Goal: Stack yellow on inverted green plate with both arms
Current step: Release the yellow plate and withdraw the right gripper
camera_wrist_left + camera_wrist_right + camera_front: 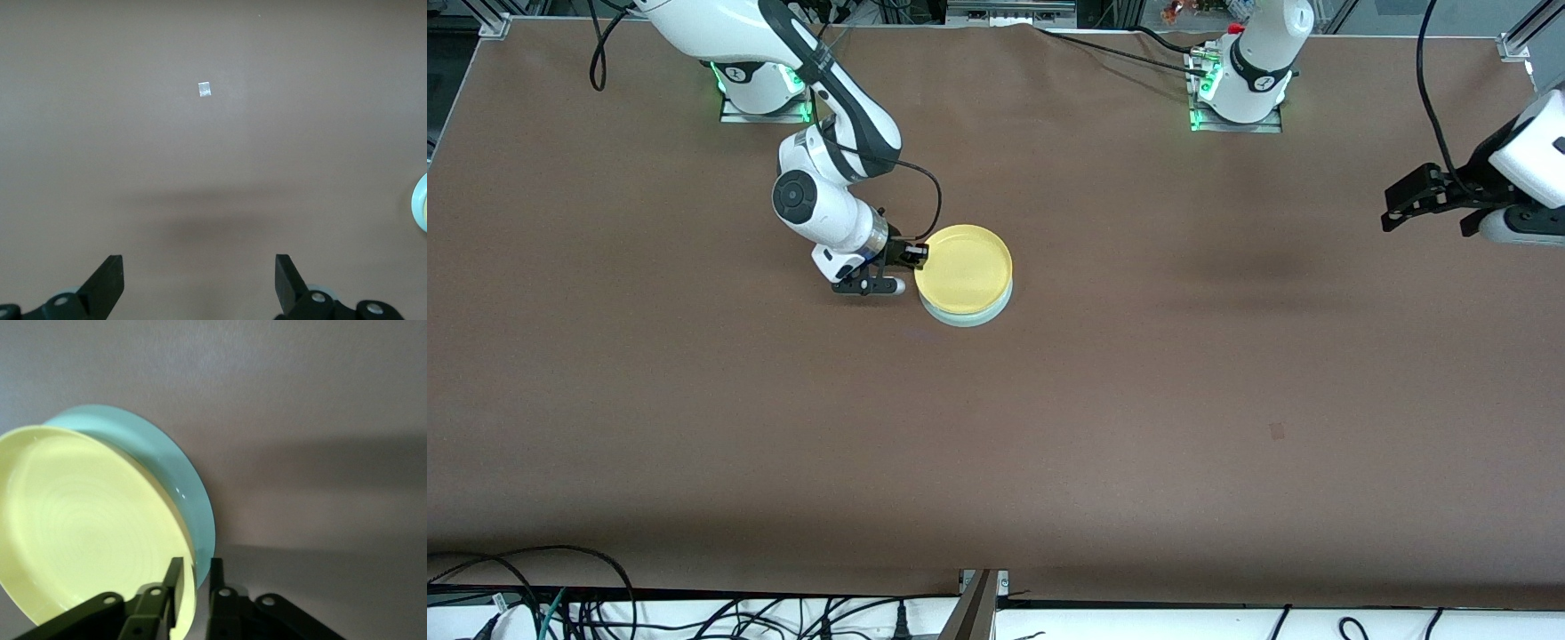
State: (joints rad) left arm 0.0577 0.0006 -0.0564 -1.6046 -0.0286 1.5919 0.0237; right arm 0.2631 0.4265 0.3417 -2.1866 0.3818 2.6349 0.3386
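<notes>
Yellow plate (964, 269) sits rim-up on the inverted green plate (967, 316), mid-bench toward the right arm's end. Right claw (913, 256) is at the yellow rim; the right wrist view shows its fingers (172, 583) narrowly straddling that rim, slightly parted. Left claw (1403, 204) waits wide open over bare bench (1138, 400); its wrist view catches a small pale tape square (204, 89), faint in the front view.

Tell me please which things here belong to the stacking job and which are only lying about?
Belong to the job:
- yellow plate, lying on the green plate
- green plate, under it
- right gripper, at the yellow plate's rim
- left gripper, open, waiting over the table's left-arm end

Only lying about:
- small pale square mark on the table
</notes>
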